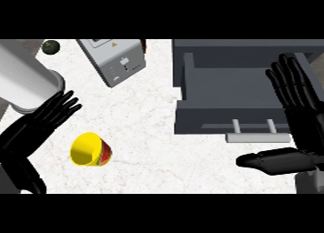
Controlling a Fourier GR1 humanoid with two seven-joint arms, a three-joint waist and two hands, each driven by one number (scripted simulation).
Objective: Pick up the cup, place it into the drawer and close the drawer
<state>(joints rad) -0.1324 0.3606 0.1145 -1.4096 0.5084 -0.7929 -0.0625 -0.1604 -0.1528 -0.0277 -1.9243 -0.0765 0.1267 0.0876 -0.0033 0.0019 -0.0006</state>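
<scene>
Counter (158,141) — right hand (310,119) (fingers (290,78) straight)

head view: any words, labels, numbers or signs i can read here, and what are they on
No readable words or numbers.
grey box: a small orange triangle sign, nothing legible inside; other small marks on its face too small to read.
cup: red and green pattern, no lettering.
drawer: none.

The tabletop (158,136) is showing smooth, faintly veined white marble; the cup (89,150) is looking like glossy plastic; the drawer (205,118) is appearing matt.
</scene>
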